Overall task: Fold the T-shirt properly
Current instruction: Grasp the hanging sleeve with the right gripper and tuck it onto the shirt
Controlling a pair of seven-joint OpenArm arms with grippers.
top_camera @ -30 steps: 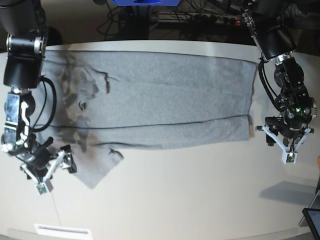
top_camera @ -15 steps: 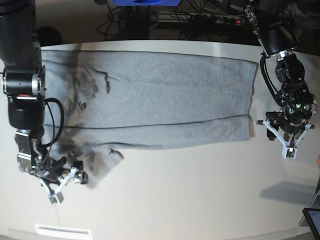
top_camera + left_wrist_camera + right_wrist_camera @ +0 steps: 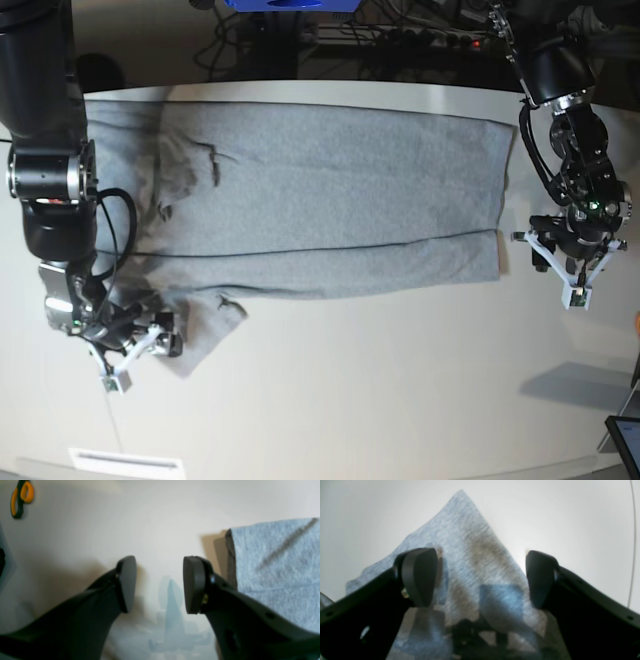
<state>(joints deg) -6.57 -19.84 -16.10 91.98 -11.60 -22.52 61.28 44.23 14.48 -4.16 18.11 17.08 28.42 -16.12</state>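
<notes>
The grey T-shirt (image 3: 320, 190) lies flat across the table, folded lengthwise, with a sleeve corner (image 3: 205, 335) sticking out toward the front left. My right gripper (image 3: 140, 358) stands open at that corner. In the right wrist view the pointed fabric tip (image 3: 470, 545) runs between the two fingers of the right gripper (image 3: 480, 577), one black pad (image 3: 420, 575) resting over the cloth. My left gripper (image 3: 558, 278) is open beside the shirt's right edge. In the left wrist view the left gripper (image 3: 160, 585) has bare table between its pads and the T-shirt edge (image 3: 275, 562) just to its right.
Orange-handled scissors (image 3: 21, 497) lie on the table beyond the left gripper. A thin cable (image 3: 633, 542) runs along the tabletop near the right gripper. A white strip (image 3: 125, 462) sits at the front edge and a dark device (image 3: 625, 440) at the front right corner.
My right gripper has moved in toward the sleeve corner and now straddles it. The left gripper has shifted slightly toward the back. Both stay open.
</notes>
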